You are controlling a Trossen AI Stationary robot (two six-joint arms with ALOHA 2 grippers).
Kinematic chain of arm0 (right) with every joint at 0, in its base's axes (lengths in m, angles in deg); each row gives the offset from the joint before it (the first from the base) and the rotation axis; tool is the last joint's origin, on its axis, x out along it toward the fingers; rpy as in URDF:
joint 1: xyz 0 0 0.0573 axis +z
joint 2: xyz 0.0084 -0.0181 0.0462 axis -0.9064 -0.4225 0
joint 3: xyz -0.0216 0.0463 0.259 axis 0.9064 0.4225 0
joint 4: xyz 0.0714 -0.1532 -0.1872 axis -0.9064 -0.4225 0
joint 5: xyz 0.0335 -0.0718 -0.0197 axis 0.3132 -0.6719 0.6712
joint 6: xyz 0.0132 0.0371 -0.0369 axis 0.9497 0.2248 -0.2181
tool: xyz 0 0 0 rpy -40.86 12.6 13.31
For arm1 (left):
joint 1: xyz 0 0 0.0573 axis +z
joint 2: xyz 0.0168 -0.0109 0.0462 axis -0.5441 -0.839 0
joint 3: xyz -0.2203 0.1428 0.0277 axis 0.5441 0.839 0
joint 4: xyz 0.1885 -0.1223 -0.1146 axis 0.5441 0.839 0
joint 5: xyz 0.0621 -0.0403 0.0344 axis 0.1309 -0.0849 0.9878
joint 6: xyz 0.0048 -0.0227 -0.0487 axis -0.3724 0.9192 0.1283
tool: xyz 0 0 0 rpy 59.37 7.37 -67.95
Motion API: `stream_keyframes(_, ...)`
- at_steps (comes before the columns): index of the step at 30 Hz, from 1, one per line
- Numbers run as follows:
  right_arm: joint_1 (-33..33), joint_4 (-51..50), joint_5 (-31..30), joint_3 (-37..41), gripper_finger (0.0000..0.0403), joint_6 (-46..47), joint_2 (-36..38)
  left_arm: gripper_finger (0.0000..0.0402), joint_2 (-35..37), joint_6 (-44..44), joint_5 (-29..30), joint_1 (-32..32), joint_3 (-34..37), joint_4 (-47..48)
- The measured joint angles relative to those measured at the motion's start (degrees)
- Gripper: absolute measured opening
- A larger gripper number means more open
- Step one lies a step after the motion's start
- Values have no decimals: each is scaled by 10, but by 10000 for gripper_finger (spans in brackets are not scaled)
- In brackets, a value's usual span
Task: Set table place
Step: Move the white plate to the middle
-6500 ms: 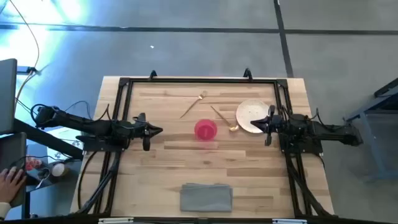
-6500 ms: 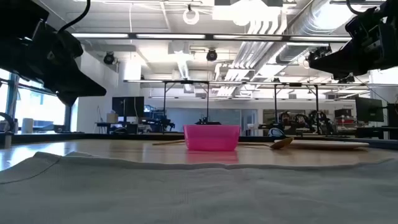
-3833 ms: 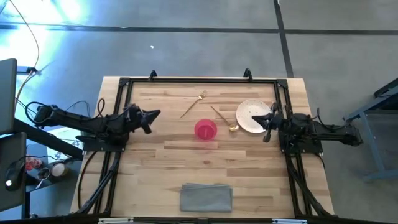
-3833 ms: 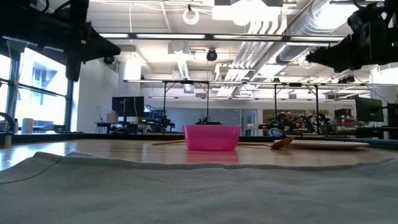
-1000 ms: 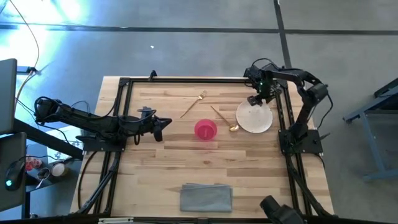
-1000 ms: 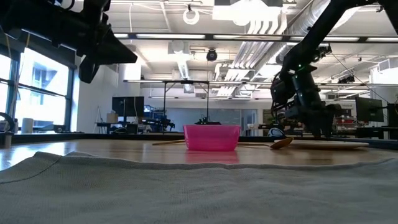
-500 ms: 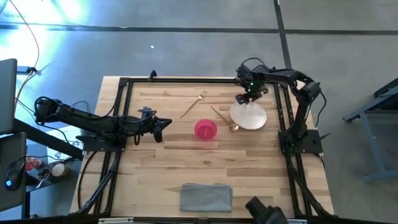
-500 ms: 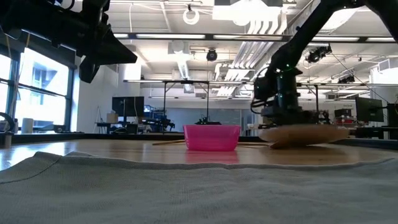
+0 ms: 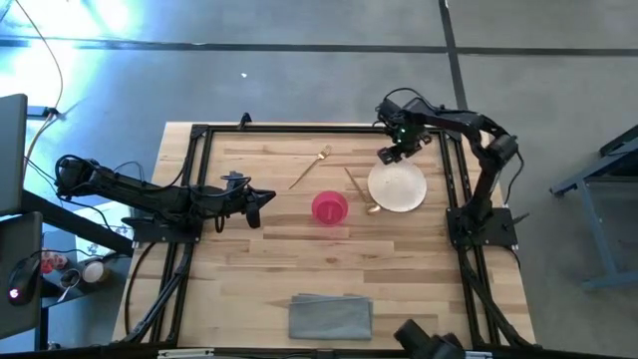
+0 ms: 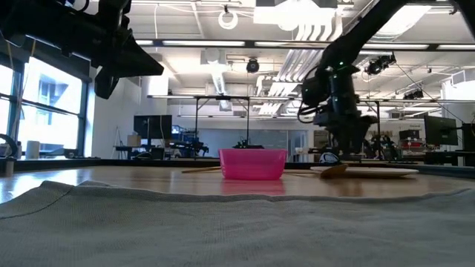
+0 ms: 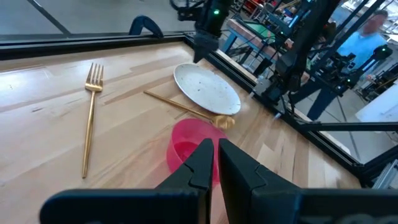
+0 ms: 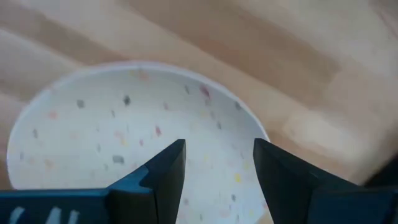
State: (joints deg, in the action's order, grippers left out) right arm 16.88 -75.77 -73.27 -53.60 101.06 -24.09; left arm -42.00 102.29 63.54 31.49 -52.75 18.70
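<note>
Plate (image 9: 399,187) now flat on table (image 9: 249,269), right tool (image 9: 391,154) unclamped.

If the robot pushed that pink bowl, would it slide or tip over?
Probably slide. The bowl looks low and wide, sitting flat on the smooth wood table, so tipping seems unlikely. It looks like thin plastic, so likely light. The spoon lying close beside it might get nudged.

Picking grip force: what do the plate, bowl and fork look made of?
Plate: likely glazed ceramic, off-white with speckles, faint sheen. Bowl: probably plastic, uniform matte pink, though it could be coloured ceramic. Fork: metal by its look, thin, gold, reflective.
</note>
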Motion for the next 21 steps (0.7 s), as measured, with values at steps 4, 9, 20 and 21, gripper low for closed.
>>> stream_keyframes(4, -13, 28, 5, 83, 181, 30, 82, 14, 0, 0, 0, 0, 0, 0)
stream_keyframes(9, -44, 100, 65, 216, 181, 89, 191, 14, 0, -1, 0, 0, 0, 0)
stream_keyframes(20, -46, 160, 69, 363, 181, 161, 285, 14, 0, -1, -10, 0, 0, 0)
stream_keyframes(21, -46, 163, 64, 364, 181, 164, 288, 14, 0, -1, -12, 0, 0, 0)
